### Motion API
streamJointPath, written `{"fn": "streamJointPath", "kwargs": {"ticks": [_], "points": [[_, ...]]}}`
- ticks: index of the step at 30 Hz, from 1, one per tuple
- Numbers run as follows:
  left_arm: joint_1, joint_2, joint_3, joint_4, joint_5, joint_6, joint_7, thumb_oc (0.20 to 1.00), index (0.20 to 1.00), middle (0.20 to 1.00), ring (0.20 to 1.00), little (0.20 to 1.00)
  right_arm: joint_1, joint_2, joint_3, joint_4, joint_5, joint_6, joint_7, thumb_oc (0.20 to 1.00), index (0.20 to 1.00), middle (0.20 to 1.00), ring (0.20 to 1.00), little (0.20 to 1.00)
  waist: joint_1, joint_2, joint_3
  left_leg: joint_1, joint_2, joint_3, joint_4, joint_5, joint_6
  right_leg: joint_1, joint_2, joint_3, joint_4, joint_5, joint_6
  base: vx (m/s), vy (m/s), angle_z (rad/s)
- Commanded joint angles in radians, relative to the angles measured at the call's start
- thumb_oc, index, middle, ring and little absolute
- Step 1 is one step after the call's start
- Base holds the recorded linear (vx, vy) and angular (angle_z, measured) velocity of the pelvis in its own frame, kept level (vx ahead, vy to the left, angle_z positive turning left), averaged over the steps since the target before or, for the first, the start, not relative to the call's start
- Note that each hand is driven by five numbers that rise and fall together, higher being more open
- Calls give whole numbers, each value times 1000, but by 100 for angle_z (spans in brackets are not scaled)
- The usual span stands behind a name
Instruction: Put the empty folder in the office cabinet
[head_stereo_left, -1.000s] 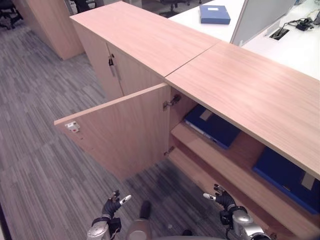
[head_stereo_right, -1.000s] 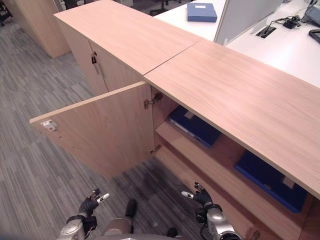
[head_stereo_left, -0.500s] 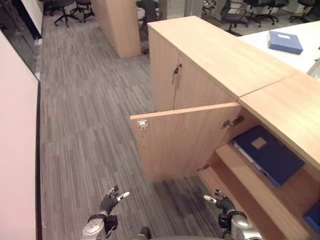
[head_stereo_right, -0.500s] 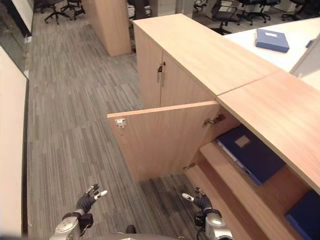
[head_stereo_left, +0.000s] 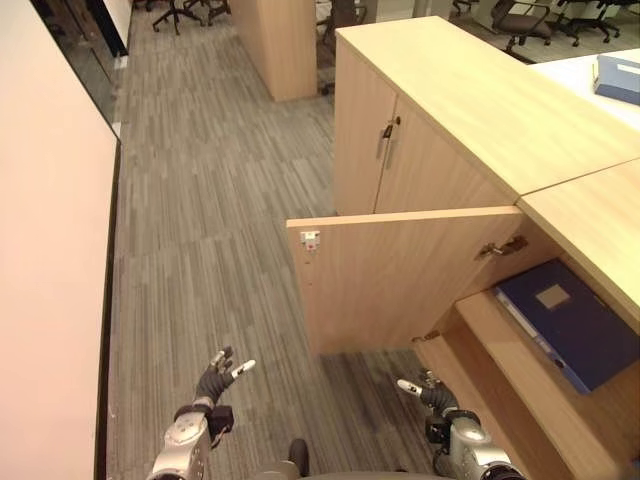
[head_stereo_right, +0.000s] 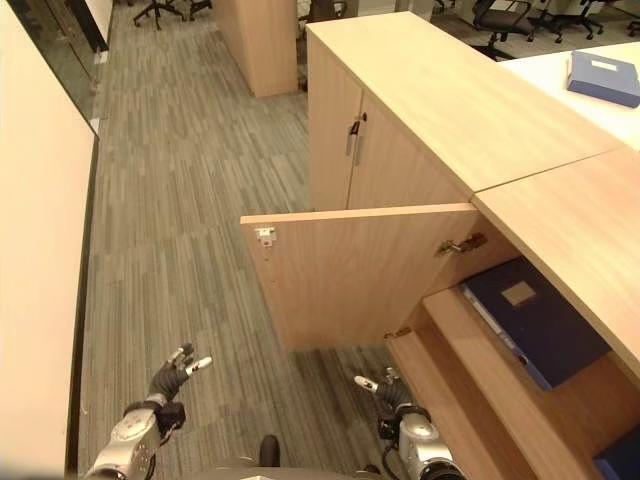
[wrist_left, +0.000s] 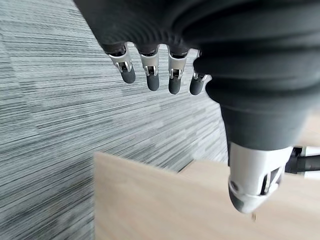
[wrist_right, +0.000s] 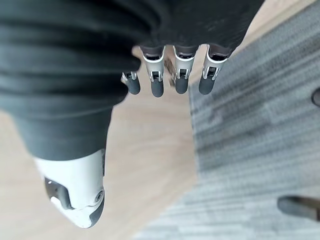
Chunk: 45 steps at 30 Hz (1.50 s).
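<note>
carpet, grey and striped, covers the floor beside a long wooden office cabinet. its nearest door stands swung out, baring a shelf inside. on that shelf lies a blue folder, flat, with a pale label on its cover. a second blue folder, same colour with a white label, lies on the white desk beyond the cabinet top, well apart from both hands. left hand hangs low over the carpet, fingers spread and relaxed, holding nothing. right hand hangs near the shelf edge, fingers likewise loose and empty.
</note>
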<state>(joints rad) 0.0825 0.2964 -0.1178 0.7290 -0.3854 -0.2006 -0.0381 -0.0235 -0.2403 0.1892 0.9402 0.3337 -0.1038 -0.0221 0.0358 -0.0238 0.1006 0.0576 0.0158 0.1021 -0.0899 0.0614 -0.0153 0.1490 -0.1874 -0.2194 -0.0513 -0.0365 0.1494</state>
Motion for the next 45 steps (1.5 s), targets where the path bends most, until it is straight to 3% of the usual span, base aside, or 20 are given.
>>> {"fn": "streamJointPath", "kwargs": {"ticks": [1,11,26,45], "points": [[-70,-8,1,8,2,-42,0,1000,1000,1000,1000,1000,9,-16,-28,-32,10,-26,-4,1000,1000,1000,1000,1000,-3,4,-31,77,21,-37,33,-140,-46,-71,-18,-36,110,17,28,30,-35,1],[-166,9,-5,17,-6,-47,21,1000,1000,1000,1000,1000,16,-12,3,-40,3,-20,9,1000,1000,1000,1000,1000,-39,17,-55,116,30,0,14,-140,-56,-50,-10,-14,80,26,25,13,-3,-12],[-493,168,-6,105,-96,-57,7,1000,1000,1000,1000,1000,53,-30,50,-6,-12,-18,44,1000,1000,1000,1000,1000,-115,29,-95,149,43,63,3,-142,-71,-46,-1,32,57,46,40,15,-2,-16],[-528,79,-119,112,-72,-26,-56,1000,1000,1000,1000,1000,19,-19,55,52,-15,-7,48,1000,1000,1000,1000,1000,-123,17,-95,142,46,63,3,-137,-71,-46,-1,31,49,58,45,-4,3,-1]]}}
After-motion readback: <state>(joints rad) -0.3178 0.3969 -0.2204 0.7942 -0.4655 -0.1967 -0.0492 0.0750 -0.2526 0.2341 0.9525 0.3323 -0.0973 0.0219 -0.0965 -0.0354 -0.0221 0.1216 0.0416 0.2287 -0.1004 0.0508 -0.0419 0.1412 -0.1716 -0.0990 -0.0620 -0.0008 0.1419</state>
